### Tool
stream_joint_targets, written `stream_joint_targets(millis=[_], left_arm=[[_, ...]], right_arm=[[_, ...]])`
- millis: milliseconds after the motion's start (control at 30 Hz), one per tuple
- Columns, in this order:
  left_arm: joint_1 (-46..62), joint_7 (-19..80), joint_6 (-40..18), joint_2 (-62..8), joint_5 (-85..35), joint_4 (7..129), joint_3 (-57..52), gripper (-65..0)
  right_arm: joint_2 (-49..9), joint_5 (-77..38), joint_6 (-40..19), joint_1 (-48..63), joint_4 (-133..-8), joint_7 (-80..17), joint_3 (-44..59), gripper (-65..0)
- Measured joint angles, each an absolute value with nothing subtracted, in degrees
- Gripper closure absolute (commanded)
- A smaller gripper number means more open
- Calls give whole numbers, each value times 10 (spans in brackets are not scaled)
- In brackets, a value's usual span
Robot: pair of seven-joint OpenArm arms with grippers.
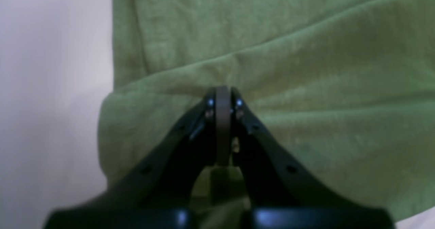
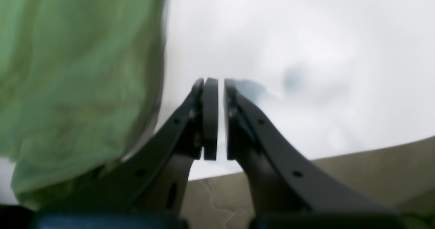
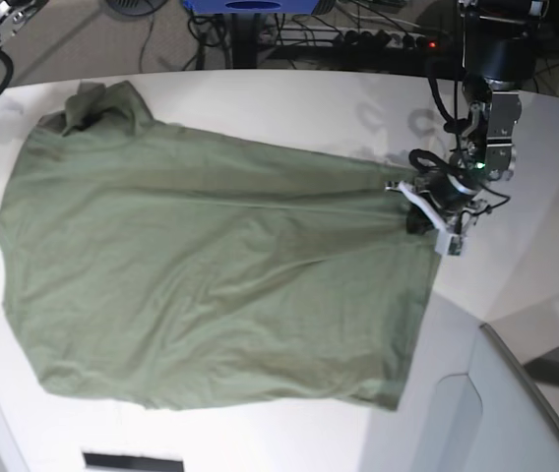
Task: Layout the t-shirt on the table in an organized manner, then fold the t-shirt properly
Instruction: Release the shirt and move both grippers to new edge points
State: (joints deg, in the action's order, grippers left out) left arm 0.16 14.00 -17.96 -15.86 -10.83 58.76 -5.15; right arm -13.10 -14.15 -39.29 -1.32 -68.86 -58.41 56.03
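The olive-green t-shirt (image 3: pixel 211 275) lies spread on the white table (image 3: pixel 289 108), with one sleeve bunched at the far left corner (image 3: pixel 97 103). My left gripper (image 3: pixel 412 214) is at the shirt's right edge. In the left wrist view it (image 1: pixel 223 93) is shut on a fold of the t-shirt (image 1: pixel 306 69), beside bare table (image 1: pixel 51 86). My right gripper (image 2: pixel 217 86) is over bare table (image 2: pixel 289 35) with its jaws almost together and nothing between them. The t-shirt (image 2: pixel 68 86) hangs blurred to its left. The neck label is hidden.
A grey translucent panel (image 3: pixel 516 413) stands at the front right corner. Floor with cables and a power strip (image 3: pixel 378 39) lies beyond the table's far edge. The table edge and floor (image 2: pixel 340 181) show close under my right gripper.
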Motion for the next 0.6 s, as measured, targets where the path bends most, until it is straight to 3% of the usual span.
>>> stream_joint_targets(millis=[233, 600], left_arm=[[25, 212, -157, -162, -75, 672, -103, 0], [-59, 208, -162, -109, -74, 600, -95, 0]], right_arm=[[-97, -149, -400, 3, -773, -584, 384, -36], [-66, -144, -399, -11, -769, -611, 305, -35]])
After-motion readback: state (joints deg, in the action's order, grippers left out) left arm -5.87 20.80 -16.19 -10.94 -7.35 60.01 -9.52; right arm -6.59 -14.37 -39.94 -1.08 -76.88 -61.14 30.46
